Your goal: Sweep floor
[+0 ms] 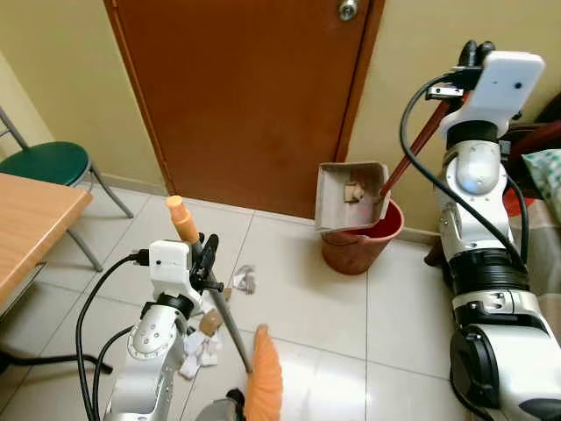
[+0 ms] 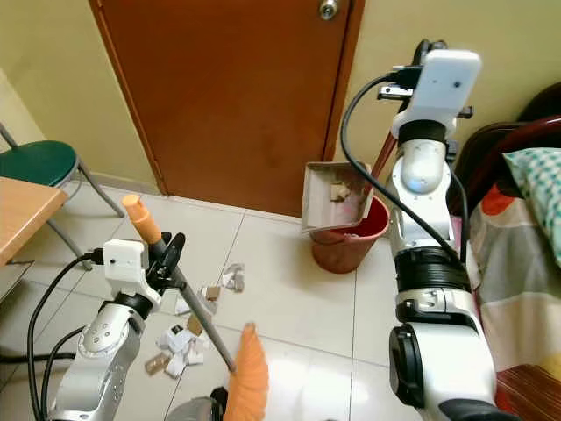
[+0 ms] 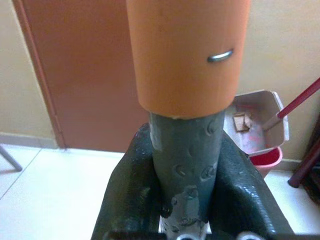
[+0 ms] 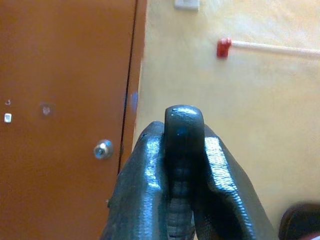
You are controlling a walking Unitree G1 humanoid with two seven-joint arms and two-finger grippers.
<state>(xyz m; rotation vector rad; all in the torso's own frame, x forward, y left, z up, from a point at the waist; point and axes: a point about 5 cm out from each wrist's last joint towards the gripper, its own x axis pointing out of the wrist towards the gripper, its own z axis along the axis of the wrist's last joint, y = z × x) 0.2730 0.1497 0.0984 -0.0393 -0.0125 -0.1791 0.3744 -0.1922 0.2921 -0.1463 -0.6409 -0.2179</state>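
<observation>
Tiled floor (image 1: 307, 307) by brown door (image 1: 245, 96). Right gripper (image 1: 473, 54) clamped on red dustpan handle, grey dustpan (image 1: 351, 195) tilted over red bucket (image 1: 361, 237), cardboard bits inside. Left gripper (image 1: 207, 256) clamped on broom (image 1: 230, 324) shaft; paper scraps (image 1: 203, 338) near left.

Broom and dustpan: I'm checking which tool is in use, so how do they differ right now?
The broom is in the left gripper, slanted, its orange bristles low near the floor; the dustpan hangs from the right gripper, raised and tipped over the red bin. The broom's shaft is grey with an orange cap; the dustpan's handle is red. The dustpan holds scraps; more scraps lie beside the broom. Each is clamped by its handle.
</observation>
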